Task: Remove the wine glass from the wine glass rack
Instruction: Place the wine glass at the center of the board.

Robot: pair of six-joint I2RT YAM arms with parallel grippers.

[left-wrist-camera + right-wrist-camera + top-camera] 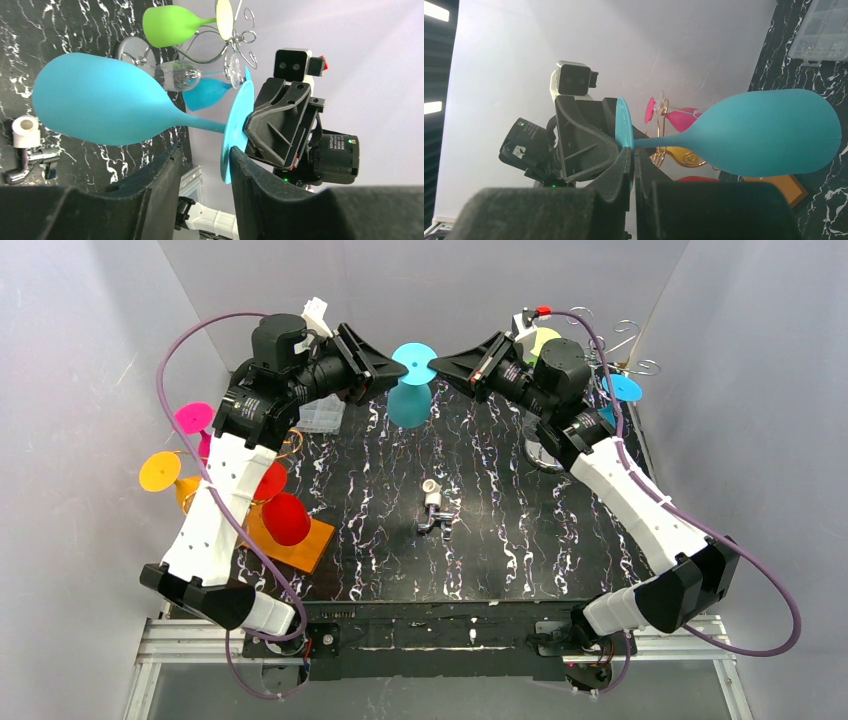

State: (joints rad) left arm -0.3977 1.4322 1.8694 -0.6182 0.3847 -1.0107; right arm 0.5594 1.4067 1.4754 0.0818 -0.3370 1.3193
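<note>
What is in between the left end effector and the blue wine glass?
Nothing visible. The left end effector has its jaws open on either side of the foot of the turquoise wine glass, which is up in mid-air. The right end effector pinches the rim of that foot from the opposite side.

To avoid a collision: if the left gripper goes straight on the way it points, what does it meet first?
Most likely the foot of the blue wine glass, which sits at the fingertips of the left gripper; the right gripper, pinching that foot, is just behind. Depth unclear.
</note>
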